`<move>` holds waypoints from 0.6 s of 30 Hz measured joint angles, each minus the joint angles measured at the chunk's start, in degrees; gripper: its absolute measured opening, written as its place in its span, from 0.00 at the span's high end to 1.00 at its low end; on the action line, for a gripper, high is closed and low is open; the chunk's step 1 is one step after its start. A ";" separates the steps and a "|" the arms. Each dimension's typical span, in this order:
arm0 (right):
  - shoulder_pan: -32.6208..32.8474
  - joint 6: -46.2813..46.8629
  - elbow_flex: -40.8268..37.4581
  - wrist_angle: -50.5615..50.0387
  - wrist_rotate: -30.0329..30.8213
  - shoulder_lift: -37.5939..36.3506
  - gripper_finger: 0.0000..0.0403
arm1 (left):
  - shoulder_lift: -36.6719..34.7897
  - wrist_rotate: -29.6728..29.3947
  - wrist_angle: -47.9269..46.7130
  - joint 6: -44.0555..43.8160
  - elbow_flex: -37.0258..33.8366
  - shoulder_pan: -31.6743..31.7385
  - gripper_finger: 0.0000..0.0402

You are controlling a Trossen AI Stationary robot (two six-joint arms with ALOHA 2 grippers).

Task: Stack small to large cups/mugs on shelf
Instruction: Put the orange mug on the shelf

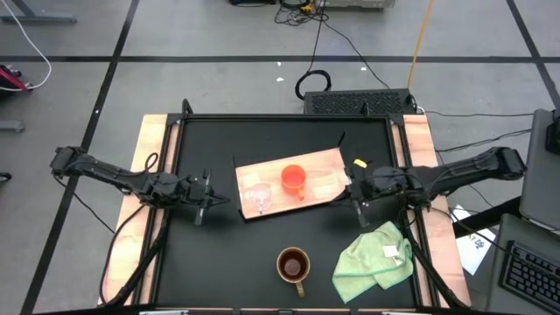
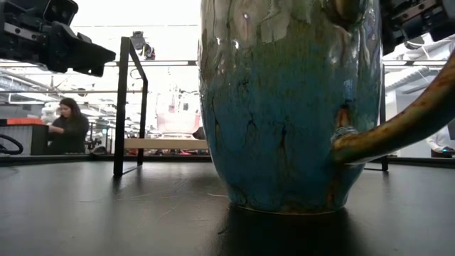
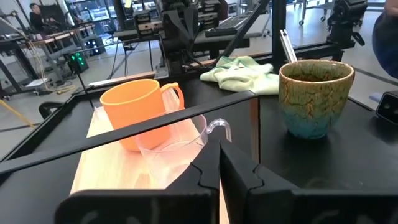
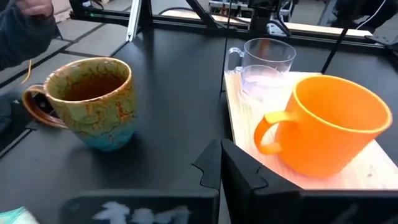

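Glazed mug: sat alone on the black tabletop, off the shelf; likely heavy, slick, breakable
Hold: I judged its handle or rim best
My left gripper: closed, empty
My right gripper: closed, empty

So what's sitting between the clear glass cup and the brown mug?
Nothing: in the high view only bare black tabletop separates the clear glass cup from the brown mug.
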 joint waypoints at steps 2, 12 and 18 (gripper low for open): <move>0.00 -0.45 0.00 2.00 0.00 2.40 1.00 | 0.00 0.00 -0.03 -0.05 0.00 0.00 0.98; -1.64 -1.12 0.00 14.10 -0.01 13.97 1.00 | 0.00 2.01 -0.11 0.20 0.02 0.00 0.97; -4.08 -0.80 0.00 16.23 0.00 18.29 1.00 | 0.00 3.04 -0.11 0.15 0.02 0.00 0.99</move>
